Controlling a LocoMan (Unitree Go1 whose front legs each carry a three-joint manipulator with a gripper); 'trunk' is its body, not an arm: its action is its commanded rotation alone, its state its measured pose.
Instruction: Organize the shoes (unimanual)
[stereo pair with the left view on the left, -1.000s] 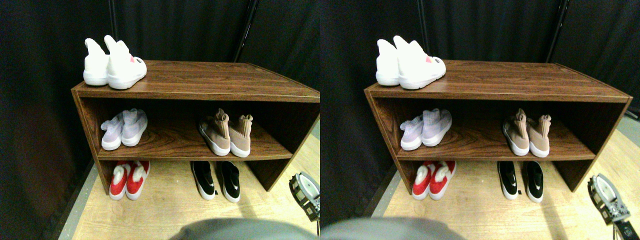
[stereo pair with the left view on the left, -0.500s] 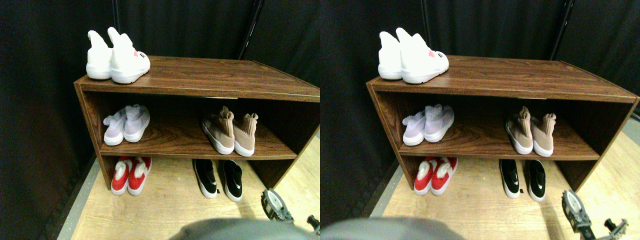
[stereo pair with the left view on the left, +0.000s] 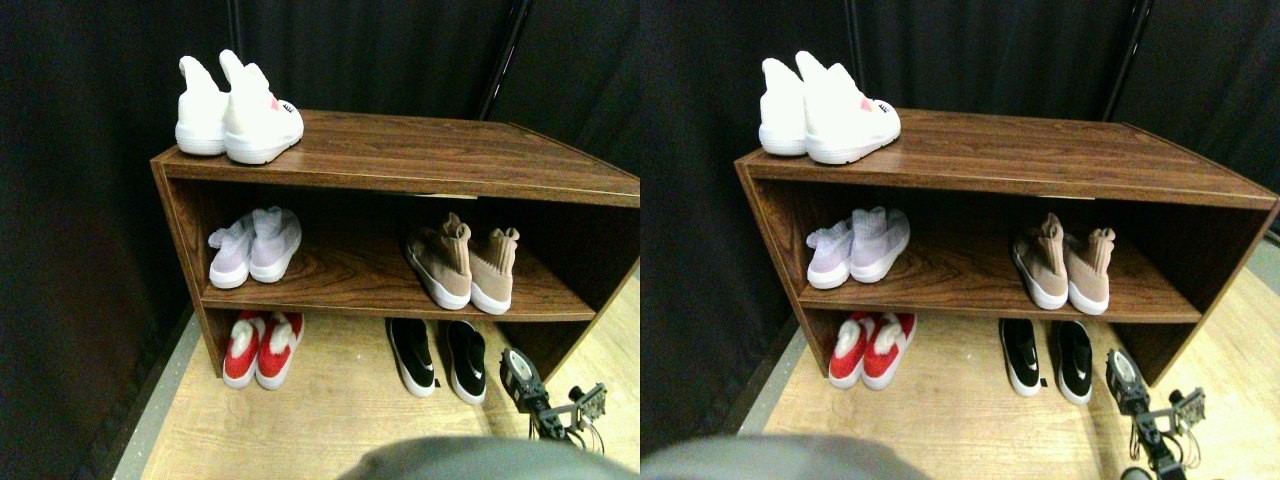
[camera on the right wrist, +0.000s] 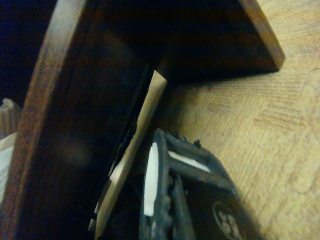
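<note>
While the right tool (stereo pair with the left view on the left: 528, 385) hangs low over the wooden floor (stereo pair with the left view on the left: 330, 420) at the lower right, just beside the black slip-ons (stereo pair with the left view on the left: 440, 358), nothing is seen gripped in it; whether its jaws are apart or together cannot be told from either view. A dark wooden shoe rack (stereo pair with the left view on the left: 400, 160) is seen ahead, backed by black curtains (stereo pair with the left view on the left: 380, 50).

On the rack's top board, at its left end, a pair of white high-ankle shoes (stereo pair with the left view on the left: 238, 115) is set. On the middle shelf, a pale lilac knit pair (stereo pair with the left view on the left: 255, 245) is placed at the left and the tan-beige knit shoes (stereo pair with the left view on the left: 463, 265) at the right, one of them angled slightly against the other. Below the shelf, on the floor, a red pair with white fluffy lining (stereo pair with the left view on the left: 260, 348) is lined up at the left, and the black slip-ons with white soles are set at the right, side by side.

In the wrist view, the tool's dark jaw frame (camera on the right wrist: 175, 200) is shown close to a side panel of the rack (camera on the right wrist: 75, 125), with pale floor (camera on the right wrist: 260, 130) beside it.
</note>
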